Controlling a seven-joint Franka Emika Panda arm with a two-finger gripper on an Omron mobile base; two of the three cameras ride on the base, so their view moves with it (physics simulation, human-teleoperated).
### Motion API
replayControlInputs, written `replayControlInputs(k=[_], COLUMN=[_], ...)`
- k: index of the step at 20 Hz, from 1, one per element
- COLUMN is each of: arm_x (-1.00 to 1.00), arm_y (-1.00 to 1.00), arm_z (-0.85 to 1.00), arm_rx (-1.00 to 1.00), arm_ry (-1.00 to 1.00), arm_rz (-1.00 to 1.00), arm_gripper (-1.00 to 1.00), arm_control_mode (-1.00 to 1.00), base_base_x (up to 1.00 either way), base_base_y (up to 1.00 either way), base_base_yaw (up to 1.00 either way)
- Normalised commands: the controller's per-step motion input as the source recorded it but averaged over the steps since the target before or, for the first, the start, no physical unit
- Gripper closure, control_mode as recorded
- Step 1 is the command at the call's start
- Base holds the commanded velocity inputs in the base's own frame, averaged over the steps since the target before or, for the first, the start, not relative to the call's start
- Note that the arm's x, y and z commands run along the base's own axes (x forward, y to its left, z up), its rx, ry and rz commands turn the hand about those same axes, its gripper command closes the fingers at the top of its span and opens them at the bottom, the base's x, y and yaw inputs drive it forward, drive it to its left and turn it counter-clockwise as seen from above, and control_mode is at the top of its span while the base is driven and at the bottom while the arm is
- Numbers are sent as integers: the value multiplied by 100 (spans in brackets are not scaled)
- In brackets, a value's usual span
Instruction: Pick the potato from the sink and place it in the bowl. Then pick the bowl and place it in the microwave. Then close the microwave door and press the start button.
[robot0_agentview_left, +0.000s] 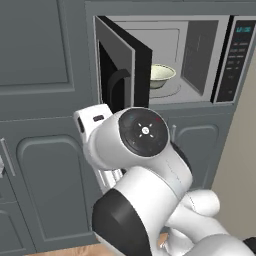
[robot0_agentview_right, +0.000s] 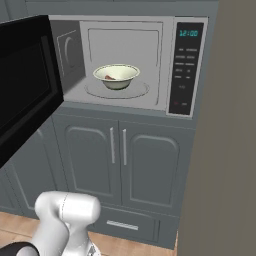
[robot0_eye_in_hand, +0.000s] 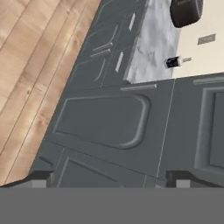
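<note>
- Inside the microwave (robot0_agentview_left: 200, 55), in the left base view, the bowl (robot0_agentview_left: 161, 75) sits upright on the round turntable, half hidden behind the edge of the microwave door (robot0_agentview_left: 122, 65). The door stands swung out to the left of the cavity, and its dark handle shows on the outer face. The control panel (robot0_agentview_left: 235, 57) with its teal display runs down the right side of the microwave. The white arm (robot0_agentview_left: 145, 165) rises below the microwave, in front of grey cabinet doors.
- Inside the microwave, in the right base view, the bowl stands at the middle of the turntable, rim up. A small reddish-brown lump, the potato (robot0_agentview_right: 111, 77), lies in it left of centre; its long axis is too small to tell. The door's black glass reaches out at the left of the cavity. Below the microwave are two grey cabinet doors with pale vertical handles and a wooden floor (robot0_agentview_right: 15, 220).
- Well apart from the microwave, in the hand view, the hand (robot0_eye_in_hand: 111, 177) has its two dark tips spread wide, holding and touching nothing. It faces grey cabinet panels, with plank floor at one side and a marbled tabletop (robot0_eye_in_hand: 153, 43) beyond.
</note>
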Motion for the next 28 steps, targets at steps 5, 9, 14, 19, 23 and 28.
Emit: replayControlInputs(k=[5, 9, 14, 19, 23, 28], arm_x=[68, 14, 0, 11, 28, 49], arm_y=[-8, -61, -96, -100, -98, -94], arm_z=[-9, 0, 0, 14, 25, 7], arm_rx=[-1, 0, 0, 1, 1, 0], arm_ry=[0, -4, -5, -3, -4, 0], arm_rz=[-12, -16, -21, -17, -8, -9], arm_gripper=[-100, -100, -100, -100, -100, -100], arm_control_mode=[-100, -100, -100, -100, -100, -100], base_base_x=[0, 0, 0, 0, 0, 0], base_base_y=[0, 0, 0, 0, 0, 0], base_base_yaw=[0, 0, 0, 0, 0, 0])
